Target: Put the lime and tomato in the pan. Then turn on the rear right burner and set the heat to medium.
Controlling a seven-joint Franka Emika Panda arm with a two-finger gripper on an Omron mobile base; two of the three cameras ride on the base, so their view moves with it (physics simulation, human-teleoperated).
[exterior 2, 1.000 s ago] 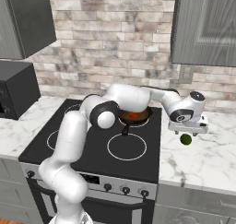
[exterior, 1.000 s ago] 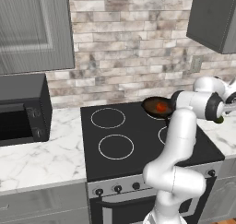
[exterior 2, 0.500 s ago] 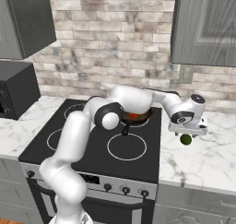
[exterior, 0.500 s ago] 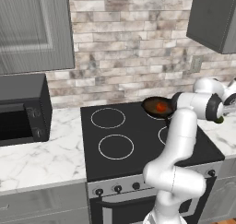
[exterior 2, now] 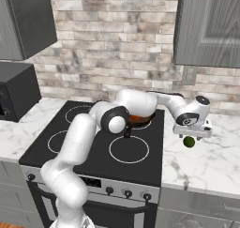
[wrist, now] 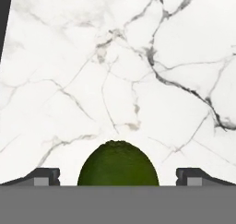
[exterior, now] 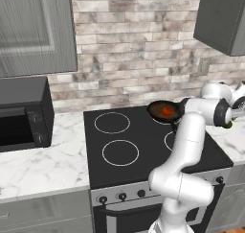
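Marble counter point(wrist: 138, 57) unchanged; end effector point(wrist: 118, 174) stays spread around lime point(wrist: 118, 165).

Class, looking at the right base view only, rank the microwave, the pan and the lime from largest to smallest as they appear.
1. Microwave, largest though cut off by the picture's edge.
2. Pan, mostly hidden behind the arm, so its size is partly a guess.
3. Lime, clearly smallest.

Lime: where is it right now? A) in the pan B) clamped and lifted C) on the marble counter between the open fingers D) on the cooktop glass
C: the lime sits on the white marble counter, with the gripper open, a fingertip on either side, apart from it.
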